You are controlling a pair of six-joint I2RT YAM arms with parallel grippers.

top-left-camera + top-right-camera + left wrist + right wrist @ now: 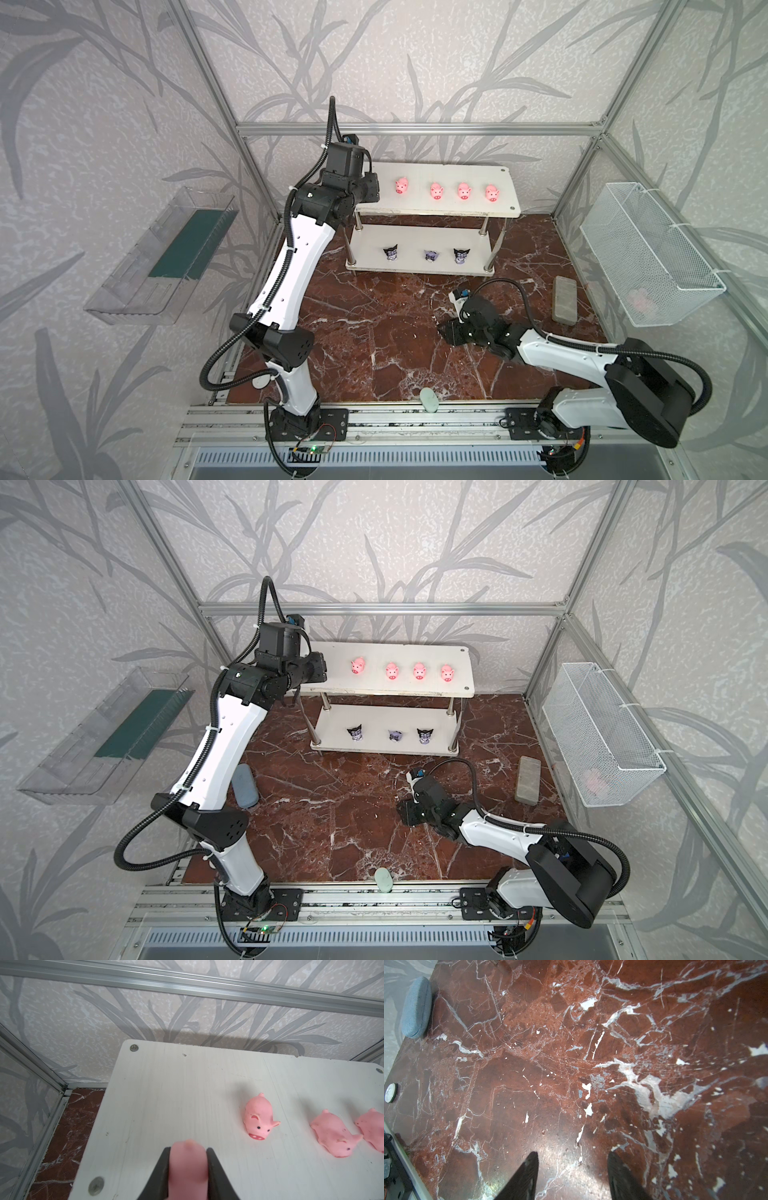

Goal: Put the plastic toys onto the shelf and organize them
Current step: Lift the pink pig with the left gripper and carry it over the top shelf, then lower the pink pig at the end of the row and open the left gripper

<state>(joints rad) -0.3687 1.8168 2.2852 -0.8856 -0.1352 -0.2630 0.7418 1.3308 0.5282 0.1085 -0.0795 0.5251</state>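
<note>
While the left gripper (pixel 188 1149) pinches a pig (pixel 188 1169) over the shelf (pixel 166 1084), four more pigs (pixel 258 1120) stand in line to its right

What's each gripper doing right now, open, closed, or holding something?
Left gripper: shut on a pink pig, over the shelf.
Right gripper: open, empty, over the marble table.
</note>
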